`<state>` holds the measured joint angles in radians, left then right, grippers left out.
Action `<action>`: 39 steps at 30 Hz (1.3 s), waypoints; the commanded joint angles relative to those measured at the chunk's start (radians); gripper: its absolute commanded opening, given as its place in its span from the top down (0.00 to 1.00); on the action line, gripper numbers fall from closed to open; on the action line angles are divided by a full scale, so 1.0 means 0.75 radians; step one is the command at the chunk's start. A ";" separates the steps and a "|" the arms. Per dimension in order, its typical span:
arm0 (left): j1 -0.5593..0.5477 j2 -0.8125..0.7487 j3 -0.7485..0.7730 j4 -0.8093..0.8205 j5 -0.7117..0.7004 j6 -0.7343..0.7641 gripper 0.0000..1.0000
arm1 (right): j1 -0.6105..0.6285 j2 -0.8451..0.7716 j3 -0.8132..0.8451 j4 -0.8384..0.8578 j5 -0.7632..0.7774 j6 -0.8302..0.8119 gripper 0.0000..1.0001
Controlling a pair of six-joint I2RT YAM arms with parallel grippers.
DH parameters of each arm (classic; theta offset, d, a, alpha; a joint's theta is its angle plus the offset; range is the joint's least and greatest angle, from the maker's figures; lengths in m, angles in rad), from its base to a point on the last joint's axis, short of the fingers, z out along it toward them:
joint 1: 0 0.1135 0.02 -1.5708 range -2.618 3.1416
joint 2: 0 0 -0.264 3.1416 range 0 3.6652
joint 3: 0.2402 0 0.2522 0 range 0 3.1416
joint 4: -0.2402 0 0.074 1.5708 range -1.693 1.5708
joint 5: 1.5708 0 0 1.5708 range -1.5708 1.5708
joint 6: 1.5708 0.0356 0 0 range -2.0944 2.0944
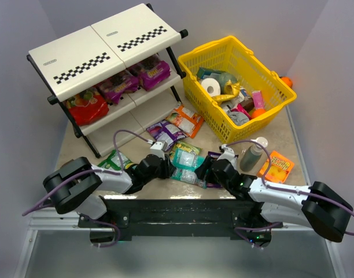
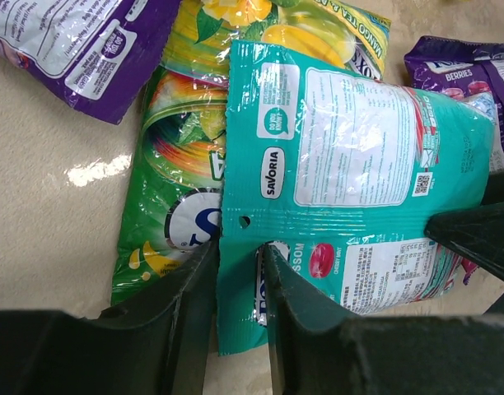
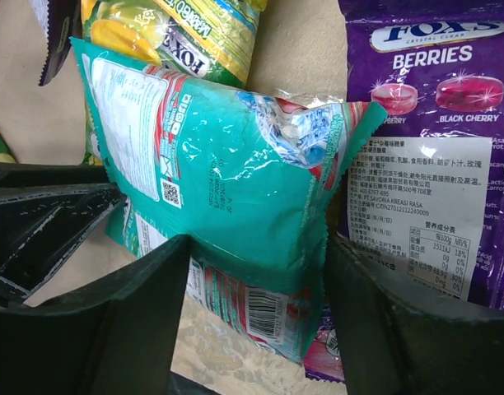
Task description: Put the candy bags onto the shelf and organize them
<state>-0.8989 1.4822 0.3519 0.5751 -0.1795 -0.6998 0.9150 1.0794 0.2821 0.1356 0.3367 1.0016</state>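
My left gripper [image 1: 164, 165] [image 2: 238, 251] is part open at the left end of a teal candy bag [image 2: 351, 156], which lies over a second teal bag [image 2: 375, 271] and a green bag [image 2: 174, 189]. My right gripper [image 1: 203, 169] [image 3: 259, 247] is open, its jaws straddling the other, crumpled end of the same teal bag [image 3: 235, 173] without closing on it. A purple berries bag [image 3: 433, 123] lies just right of it. The shelf [image 1: 107, 40] stands at the back left, with a red bag [image 1: 87, 106] and two purple bags [image 1: 118, 86] on its middle tier.
A yellow mesh basket [image 1: 191, 61] of mixed goods stands at the back right. A grey bottle [image 1: 252, 155] and an orange box [image 1: 278, 165] sit right of my right gripper. An orange bag, a purple bag [image 1: 165, 132] and a green bag [image 1: 114, 159] lie before the shelf.
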 commanded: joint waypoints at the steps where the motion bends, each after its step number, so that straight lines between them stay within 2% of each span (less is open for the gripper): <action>1: -0.002 -0.002 -0.003 -0.194 -0.049 -0.004 0.65 | -0.005 -0.022 0.053 -0.080 -0.017 -0.016 0.38; 9: -0.004 -0.078 0.001 -0.223 -0.065 0.009 0.63 | -0.003 -0.069 0.082 -0.224 0.030 0.006 0.61; 12: -0.004 -0.113 0.005 -0.243 -0.072 0.013 0.62 | -0.005 -0.103 0.088 -0.252 0.026 0.008 0.75; 16: -0.004 -0.197 0.032 -0.345 -0.108 0.027 0.60 | -0.005 -0.163 0.098 -0.277 0.007 0.010 0.91; 19: -0.004 -0.317 0.081 -0.476 -0.155 0.043 0.57 | -0.005 -0.214 0.121 -0.301 -0.019 0.008 0.99; 25: -0.004 -0.683 0.228 -0.811 -0.294 0.103 0.41 | -0.005 -0.284 0.231 -0.322 -0.079 -0.016 1.00; 30: -0.004 -0.888 0.345 -1.038 -0.356 0.162 0.27 | -0.005 -0.277 0.364 -0.302 -0.154 -0.043 1.00; 33: -0.004 -1.004 0.394 -1.134 -0.356 0.215 0.20 | -0.005 -0.239 0.450 -0.259 -0.195 -0.071 1.00; 38: -0.004 -1.187 0.475 -1.206 -0.342 0.266 0.14 | -0.003 -0.024 0.654 -0.153 -0.242 -0.114 1.00; 39: -0.004 -1.207 0.490 -1.231 -0.340 0.270 0.07 | -0.005 0.015 0.689 -0.138 -0.250 -0.116 1.00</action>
<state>-0.8989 0.6415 0.6437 -0.2642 -0.4206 -0.5541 0.9150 1.0061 0.6670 -0.1043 0.1947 0.9516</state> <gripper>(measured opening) 0.857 0.215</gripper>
